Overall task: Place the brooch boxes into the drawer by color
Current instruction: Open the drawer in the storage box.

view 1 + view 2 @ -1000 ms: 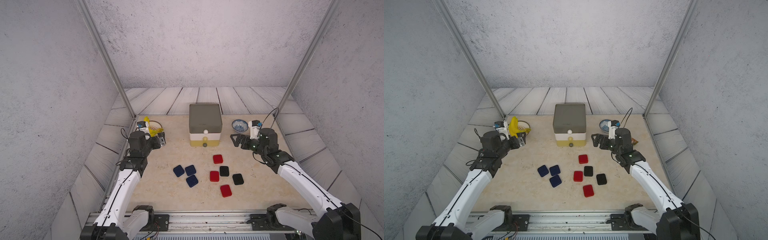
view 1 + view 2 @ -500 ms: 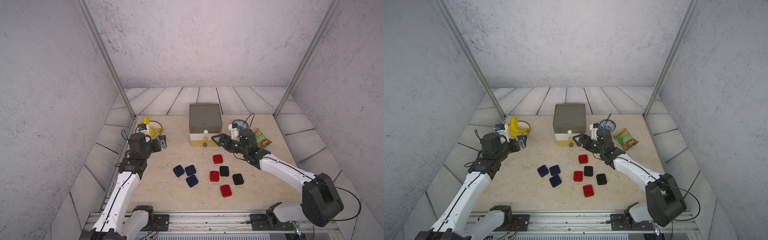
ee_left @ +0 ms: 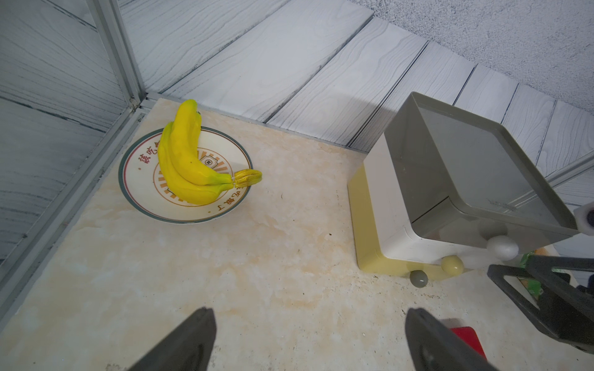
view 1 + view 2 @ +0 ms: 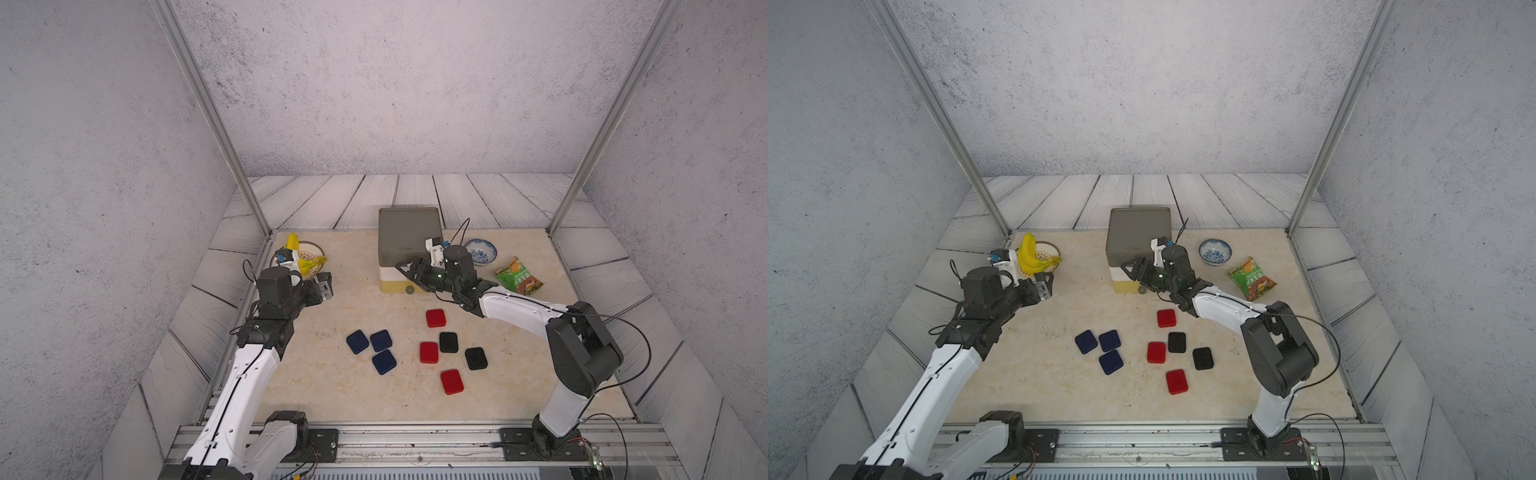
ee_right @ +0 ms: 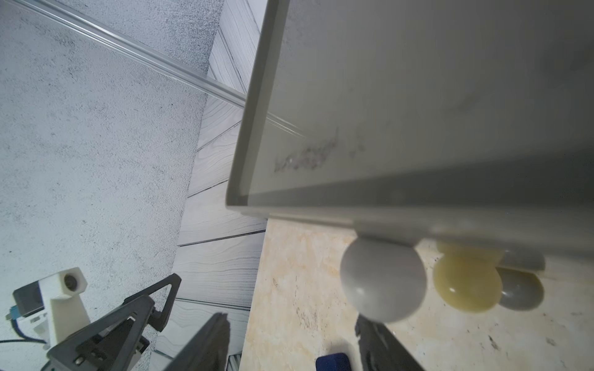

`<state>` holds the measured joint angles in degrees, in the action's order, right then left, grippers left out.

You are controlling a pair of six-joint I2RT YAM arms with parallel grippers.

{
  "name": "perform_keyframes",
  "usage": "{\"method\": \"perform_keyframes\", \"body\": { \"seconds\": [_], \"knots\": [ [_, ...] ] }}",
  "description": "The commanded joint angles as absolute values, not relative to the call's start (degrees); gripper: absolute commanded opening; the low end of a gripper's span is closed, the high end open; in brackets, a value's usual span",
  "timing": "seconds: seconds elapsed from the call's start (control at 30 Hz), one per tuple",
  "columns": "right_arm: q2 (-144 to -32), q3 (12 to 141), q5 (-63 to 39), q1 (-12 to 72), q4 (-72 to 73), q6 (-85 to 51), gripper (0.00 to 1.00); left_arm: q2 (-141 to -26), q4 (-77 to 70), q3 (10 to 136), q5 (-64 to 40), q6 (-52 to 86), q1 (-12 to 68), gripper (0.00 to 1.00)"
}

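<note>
The drawer [image 4: 407,237] stands at the back middle of the table, and its three tiers look pushed in. My right gripper [image 4: 409,270] is at its front, open. In the right wrist view one of the fingers [image 5: 379,343] lies just beside the white knob [image 5: 382,279], and nothing is between the jaws. Beside that knob are the pale-yellow knob [image 5: 466,282] and the grey knob [image 5: 520,292]. On the table lie three navy brooch boxes [image 4: 381,340], three red ones [image 4: 429,352] and two black ones [image 4: 476,358]. My left gripper [image 4: 324,286] hovers open and empty at the left.
A plate with bananas [image 4: 307,253] sits at the back left corner. A blue-patterned bowl [image 4: 480,251] and a green snack bag [image 4: 518,277] lie to the right of the drawer. Metal frame posts [image 4: 249,199] stand at the table's back corners.
My right arm has swung in from the right side to the drawer's front, and its jaws have narrowed. The left arm has barely moved. The boxes lie as before.
</note>
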<state>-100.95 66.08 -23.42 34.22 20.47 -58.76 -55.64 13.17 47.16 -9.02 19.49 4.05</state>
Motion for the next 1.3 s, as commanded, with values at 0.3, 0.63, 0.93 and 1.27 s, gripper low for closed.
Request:
{"method": "perform_keyframes", "body": {
  "seconds": [0.3,0.63,0.93,1.27],
  "knots": [
    [-102.0,69.0,-16.3,34.5,16.8,-54.0,0.6,-56.1,13.7,47.1,-8.9,19.7,4.4,0.98],
    [-91.6,61.1,-12.7,34.4,9.7,-51.3,0.77,-56.6,14.4,47.4,-9.5,19.8,4.4,0.98],
    [-91.8,62.4,-11.4,34.5,8.9,-51.0,0.78,-56.9,14.5,47.5,-9.8,20.0,4.4,0.98],
    [-95.9,65.2,-9.5,34.5,12.0,-51.8,0.63,-57.0,14.8,47.6,-9.7,19.9,4.4,0.98]
  ]
}}
